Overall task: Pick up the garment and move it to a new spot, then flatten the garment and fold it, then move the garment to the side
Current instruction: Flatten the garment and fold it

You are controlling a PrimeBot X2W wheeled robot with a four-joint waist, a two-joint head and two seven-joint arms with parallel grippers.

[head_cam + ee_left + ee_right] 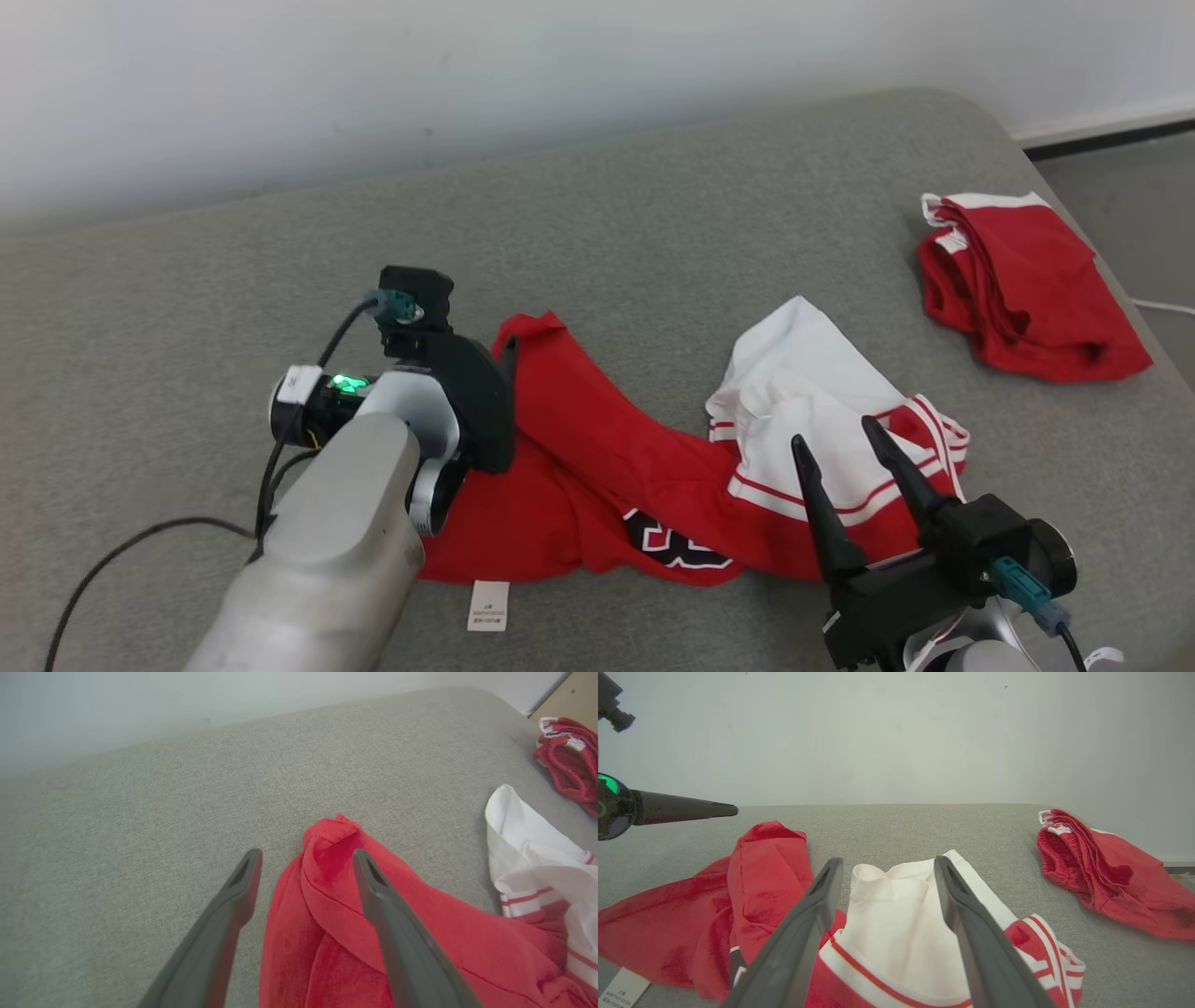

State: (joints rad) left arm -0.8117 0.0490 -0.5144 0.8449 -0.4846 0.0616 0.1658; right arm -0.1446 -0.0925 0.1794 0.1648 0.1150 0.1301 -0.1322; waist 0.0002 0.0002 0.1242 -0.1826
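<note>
The garment is a red jersey, lying crumpled on the middle of the grey cushion. Its white panel with red-striped trim is bunched at the right, and part of its dark-outlined white lettering shows at the front. My left gripper is open, with the garment's raised red corner just beyond and below the tips of its fingers. In the head view its black housing hides those fingers. My right gripper is open just over the white panel, gripping nothing.
A second red cloth piece with white trim lies at the cushion's far right, near its edge. A white label sticks out at the garment's front. A black cable trails at the lower left. A pale wall runs behind, with floor to the right.
</note>
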